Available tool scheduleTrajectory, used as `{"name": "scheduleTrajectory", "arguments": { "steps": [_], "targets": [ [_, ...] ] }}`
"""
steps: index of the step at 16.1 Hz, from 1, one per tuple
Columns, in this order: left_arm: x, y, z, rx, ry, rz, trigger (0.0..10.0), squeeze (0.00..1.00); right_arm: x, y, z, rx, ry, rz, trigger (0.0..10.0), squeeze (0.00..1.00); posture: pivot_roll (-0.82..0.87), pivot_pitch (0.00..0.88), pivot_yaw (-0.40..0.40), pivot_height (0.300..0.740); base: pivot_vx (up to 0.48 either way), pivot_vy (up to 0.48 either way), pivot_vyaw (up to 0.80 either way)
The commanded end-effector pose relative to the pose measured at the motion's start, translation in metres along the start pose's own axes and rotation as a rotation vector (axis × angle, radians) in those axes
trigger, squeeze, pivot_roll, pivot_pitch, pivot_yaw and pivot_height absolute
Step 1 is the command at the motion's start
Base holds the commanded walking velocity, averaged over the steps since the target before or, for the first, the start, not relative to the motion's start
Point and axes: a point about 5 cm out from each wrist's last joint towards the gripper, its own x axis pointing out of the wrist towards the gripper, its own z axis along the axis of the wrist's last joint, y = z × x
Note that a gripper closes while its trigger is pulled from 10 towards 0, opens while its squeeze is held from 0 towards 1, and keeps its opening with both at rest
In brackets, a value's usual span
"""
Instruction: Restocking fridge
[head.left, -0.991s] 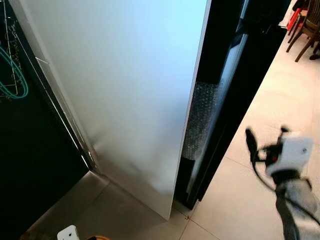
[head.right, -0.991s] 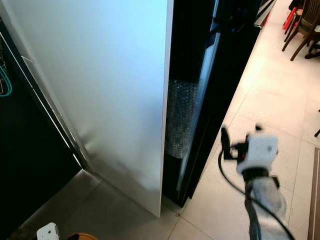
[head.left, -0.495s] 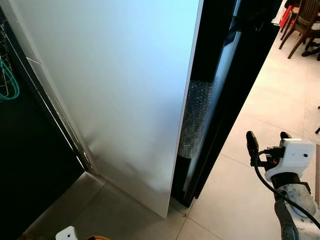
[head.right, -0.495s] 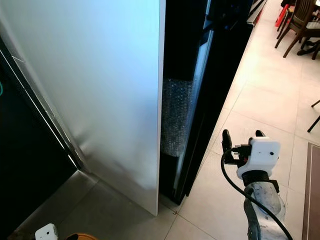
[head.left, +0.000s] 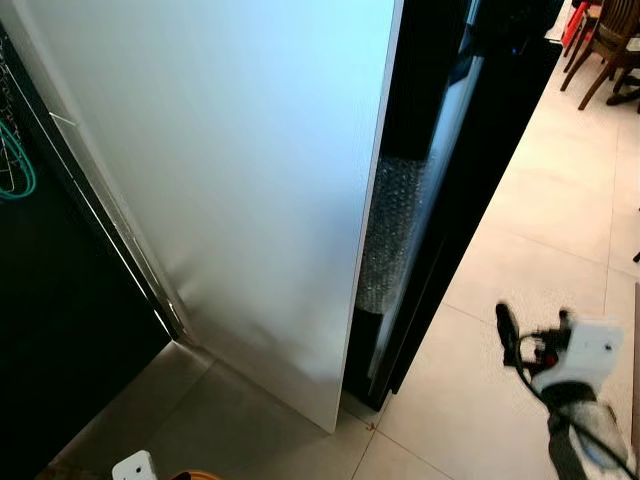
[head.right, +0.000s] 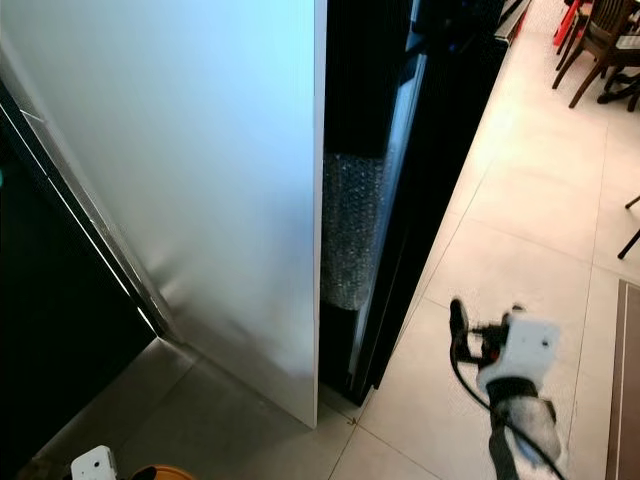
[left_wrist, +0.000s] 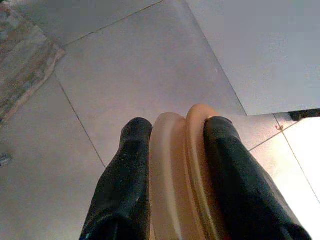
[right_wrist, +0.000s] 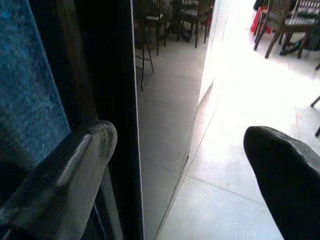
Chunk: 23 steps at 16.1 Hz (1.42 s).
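A tall silver fridge door (head.left: 250, 180) stands open with its broad face towards me, with the dark fridge body (head.left: 470, 170) behind it. Bubble wrap (head.left: 385, 235) shows in the gap between them. My right gripper (head.left: 535, 322) hangs open over the floor tiles to the right of the fridge, blurred. In the right wrist view its fingers (right_wrist: 75, 165) point along the door's edge with nothing between them. My left gripper (left_wrist: 177, 125) is shut on a tan ribbed round object (left_wrist: 175, 170), held low over the floor; what it is I cannot tell.
Wooden chairs (head.left: 605, 50) stand at the far right on the pale tiles (head.left: 540, 220). A dark cabinet with teal wire (head.left: 15, 165) lies to the left of the door. A woven mat (left_wrist: 25, 60) lies on the floor near the left gripper.
My right arm has dropped lower and is blurred by the motion. The door and fridge have barely shifted in view.
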Motion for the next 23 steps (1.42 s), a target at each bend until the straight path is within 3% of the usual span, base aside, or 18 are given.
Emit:
{"name": "scheduleTrajectory", "arguments": {
  "steps": [1,4,9,23],
  "targets": [
    [-0.004,0.004,-0.013,0.016,0.048,0.006,10.0,0.00,-0.003,-0.002,0.000,0.011,-0.011,-0.004,10.0,0.00,-0.05,0.066,-0.025,0.740,0.000,0.000,0.00],
    [-0.004,0.007,-0.013,0.019,0.056,0.010,10.0,0.00,-0.006,-0.005,-0.010,0.038,0.020,-0.033,10.0,0.00,-0.05,0.066,-0.023,0.740,0.000,0.000,0.00],
    [-0.005,0.010,-0.017,0.004,0.081,0.017,10.0,0.00,-0.003,-0.003,-0.006,0.031,0.004,-0.021,10.0,0.00,-0.04,0.092,-0.029,0.740,0.000,0.000,0.00],
    [-0.006,0.010,-0.019,0.022,0.103,0.008,10.0,0.00,0.005,-0.004,0.007,0.007,-0.045,-0.027,10.0,0.00,-0.04,0.114,-0.026,0.740,0.000,0.253,0.00]
  ]
}}
